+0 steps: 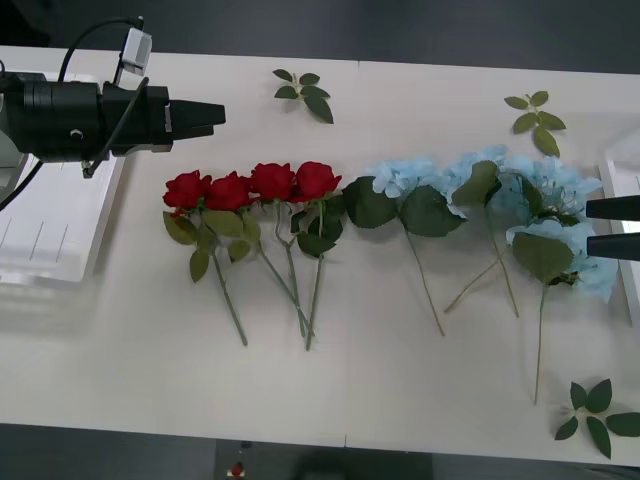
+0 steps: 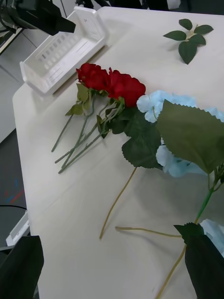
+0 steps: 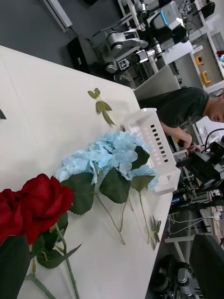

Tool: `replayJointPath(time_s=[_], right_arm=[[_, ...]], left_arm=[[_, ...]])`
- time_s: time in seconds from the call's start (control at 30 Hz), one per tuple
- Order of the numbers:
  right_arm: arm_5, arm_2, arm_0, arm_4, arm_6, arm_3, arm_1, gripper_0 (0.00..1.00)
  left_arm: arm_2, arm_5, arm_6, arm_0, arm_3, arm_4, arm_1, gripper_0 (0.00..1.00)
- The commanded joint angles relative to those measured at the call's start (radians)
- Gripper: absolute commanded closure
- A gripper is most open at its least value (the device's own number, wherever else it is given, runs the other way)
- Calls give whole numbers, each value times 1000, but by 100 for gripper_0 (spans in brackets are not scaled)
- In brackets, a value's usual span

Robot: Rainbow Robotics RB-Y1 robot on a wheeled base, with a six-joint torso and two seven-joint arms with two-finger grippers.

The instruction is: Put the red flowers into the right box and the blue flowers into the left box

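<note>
Four red flowers (image 1: 252,184) lie in a row at the middle-left of the table (image 1: 380,400), blooms touching, stems trailing toward the robot. Just beside them on the robot's right spread the blue flowers (image 1: 500,190). The left box (image 1: 50,225) sits at the table's left edge, the right box (image 1: 622,180) at its right edge; both look bare, so sorting seems not yet begun.

The right gripper (image 1: 612,227) hovers at the outermost blue flower, fingers parted, holding nothing. The next move probably calls for lowering onto a stem and pinching. The left gripper (image 1: 205,118) hangs above the table near the left box, open and carrying nothing.
</note>
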Motion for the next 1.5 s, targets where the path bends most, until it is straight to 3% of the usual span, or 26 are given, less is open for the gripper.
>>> replayJointPath(time_s=[0.03, 0.07, 0.1, 0.13, 0.23, 0.37, 0.5, 0.67, 0.77, 0.87, 0.9, 0.97, 1.23, 1.4, 1.5], right_arm=[[8, 27, 70, 11, -14, 8, 71, 11], [8, 15, 65, 14, -14, 2, 54, 12], [6, 12, 70, 25, -14, -3, 50, 11], [2, 9, 67, 25, -14, -15, 42, 11], [-21, 9, 81, 2, -14, -69, -33, 11], [-92, 15, 163, -59, -21, -230, -190, 11], [-224, 15, 260, -87, -314, -400, -292, 11], [-481, 14, 463, -36, -688, -627, -418, 12], [-624, 9, 581, 39, -788, -716, -423, 11], [-692, 11, 641, 113, -878, -759, -394, 11], [-693, 11, 647, 153, -913, -768, -377, 11], [-687, 12, 647, 214, -972, -773, -361, 0], [-685, 12, 624, 433, -1090, -773, -343, 0], [-636, 29, 581, 458, -1105, -722, -309, 0], [-555, 84, 487, 525, -1130, -633, -237, 0]], left_arm=[[-6, 7, -20, -15, -19, 6, 11, 0], [-6, 7, -20, -15, -19, 6, 11, 0], [-41, 10, -19, 67, 10, -9, -40, 0], [-38, 7, -17, 81, 15, -8, -46, 0], [-32, -1, -17, 79, 15, 10, -49, 0], [-34, -1, -11, 64, 13, 4, -41, 0], [-35, 7, -3, 44, 13, -52, -11, 0], [-77, 16, 0, -1, 7, -197, 77, 0], [-126, 16, 12, -28, -34, -272, 160, 0], [-144, 22, 44, -35, -108, -342, 232, 0], [-144, 40, 80, -35, -148, -376, 258, 0], [-143, 86, 138, -39, -214, -428, 295, 0], [-167, 293, 374, -41, -416, -597, 325, 0], [-227, 278, 386, -41, -465, -668, 301, 0], [-285, 220, 396, -28, -473, -707, 281, 0]])
